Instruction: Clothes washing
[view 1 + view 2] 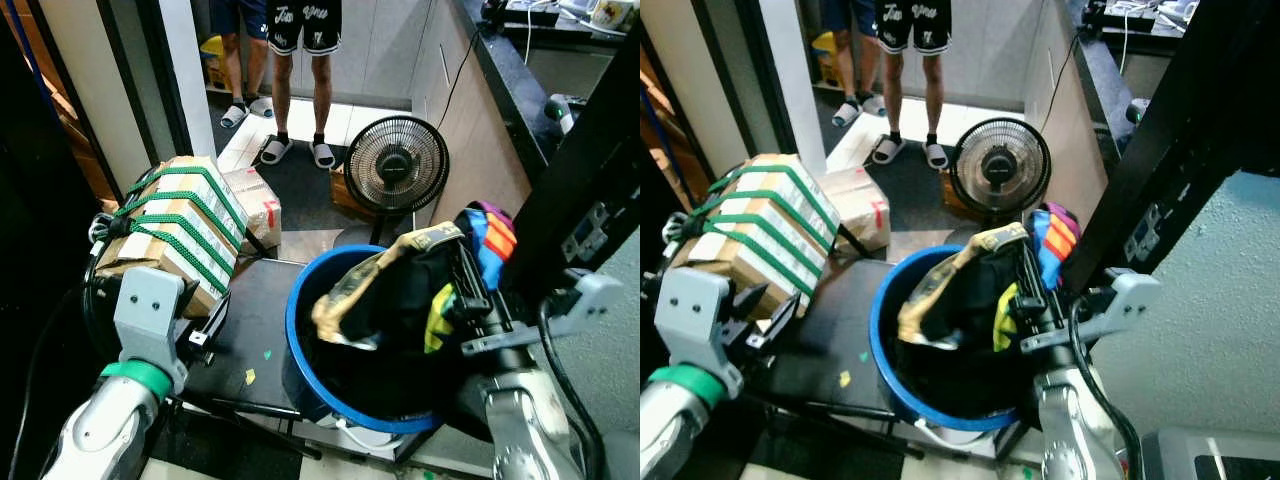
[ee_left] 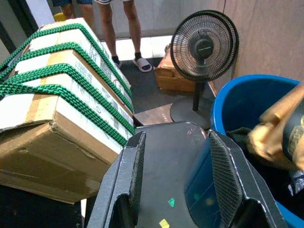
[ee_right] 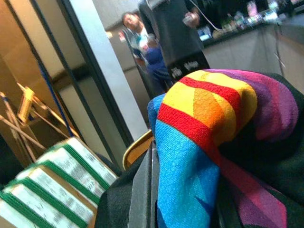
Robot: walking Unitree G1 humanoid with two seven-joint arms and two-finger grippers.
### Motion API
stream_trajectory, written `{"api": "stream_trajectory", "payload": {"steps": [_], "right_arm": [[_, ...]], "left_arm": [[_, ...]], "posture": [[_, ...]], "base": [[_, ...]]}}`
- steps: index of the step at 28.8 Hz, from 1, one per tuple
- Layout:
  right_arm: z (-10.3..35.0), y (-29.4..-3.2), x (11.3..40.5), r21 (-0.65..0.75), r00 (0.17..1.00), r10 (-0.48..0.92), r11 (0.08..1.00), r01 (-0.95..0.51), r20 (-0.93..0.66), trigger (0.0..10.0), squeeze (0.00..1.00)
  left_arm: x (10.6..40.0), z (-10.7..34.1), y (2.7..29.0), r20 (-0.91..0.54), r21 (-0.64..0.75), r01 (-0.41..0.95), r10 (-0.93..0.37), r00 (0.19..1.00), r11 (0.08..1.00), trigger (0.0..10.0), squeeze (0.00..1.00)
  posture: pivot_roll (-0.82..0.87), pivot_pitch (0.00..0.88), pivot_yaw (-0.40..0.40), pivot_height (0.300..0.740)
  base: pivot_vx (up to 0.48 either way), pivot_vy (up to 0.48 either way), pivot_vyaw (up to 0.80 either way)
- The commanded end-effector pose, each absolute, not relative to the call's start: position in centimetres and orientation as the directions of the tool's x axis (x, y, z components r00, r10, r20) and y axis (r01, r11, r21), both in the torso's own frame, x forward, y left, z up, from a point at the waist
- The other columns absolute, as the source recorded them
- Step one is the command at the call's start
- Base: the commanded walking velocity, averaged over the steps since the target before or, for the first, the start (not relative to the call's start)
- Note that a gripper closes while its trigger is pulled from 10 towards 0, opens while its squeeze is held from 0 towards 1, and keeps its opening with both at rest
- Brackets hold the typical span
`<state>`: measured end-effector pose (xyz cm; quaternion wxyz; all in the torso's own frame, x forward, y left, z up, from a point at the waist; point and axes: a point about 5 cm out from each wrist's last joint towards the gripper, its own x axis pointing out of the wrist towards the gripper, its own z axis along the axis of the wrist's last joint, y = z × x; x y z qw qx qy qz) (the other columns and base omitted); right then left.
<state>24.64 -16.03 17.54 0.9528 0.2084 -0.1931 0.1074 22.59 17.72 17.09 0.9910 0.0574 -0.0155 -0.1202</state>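
The right gripper (image 1: 468, 268) has its two black fingers closed on a rainbow-striped garment (image 1: 490, 240), pinching the cloth at the far right rim of the blue tub (image 1: 296, 300); in the right wrist view the same striped fabric (image 3: 204, 123) bulges over and between the fingers, with dark cloth beneath it. The garment hangs partly over the tub's edge, against a black panel (image 1: 590, 160) that rises at the right. Inside the tub lies a heap of dark clothes (image 1: 390, 320); the held garment above it has a tan patterned band and a yellow-green patch (image 1: 437, 315) just beside the gripper. The left gripper (image 2: 175, 190) is open, its fingers spread apart and holding nothing, hovering over a black platform (image 1: 255, 320) just left of the tub. Further left on that platform sits a cardboard box (image 1: 180, 225) bound with green cords, with a smaller taped box (image 1: 255, 205) behind it. Beyond the tub stands a black floor fan (image 1: 396, 165), and past it, on a dark mat, the legs of two people (image 1: 300, 80) in sandals.
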Motion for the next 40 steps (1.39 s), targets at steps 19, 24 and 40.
{"api": "stream_trajectory", "payload": {"steps": [19, 24, 40], "right_arm": [[17.3, -14.6, 24.7, 0.368, 0.91, 0.164, 0.876, -0.312, 0.38, 10.0, 0.0], [17.3, -14.5, 24.7, 0.371, 0.911, 0.164, 0.874, -0.312, 0.379, 10.0, 0.0], [19.0, -14.9, 25.1, 0.438, 0.897, 0.104, 0.845, -0.307, 0.43, 10.0, 0.0]], "left_arm": [[21.9, 17.6, 16.3, 0.018, 0.169, 0.28, -0.287, 0.958, 0.945, 10.0, 0.0], [21.8, 17.6, 15.6, 0.005, 0.198, 0.335, -0.343, 0.939, 0.921, 10.0, 0.0], [21.2, 18.1, 14.0, -0.004, 0.2, 0.478, -0.487, 0.874, 0.855, 10.0, 0.0]], "posture": [[0.14, 0.0, 0.033, 0.74], [0.15, 0.0, 0.037, 0.74], [0.15, 0.0, 0.055, 0.74]], "base": [[0.0, 0.0, -0.37], [0.0, 0.0, -0.8], [0.0, 0.0, -0.8]]}}
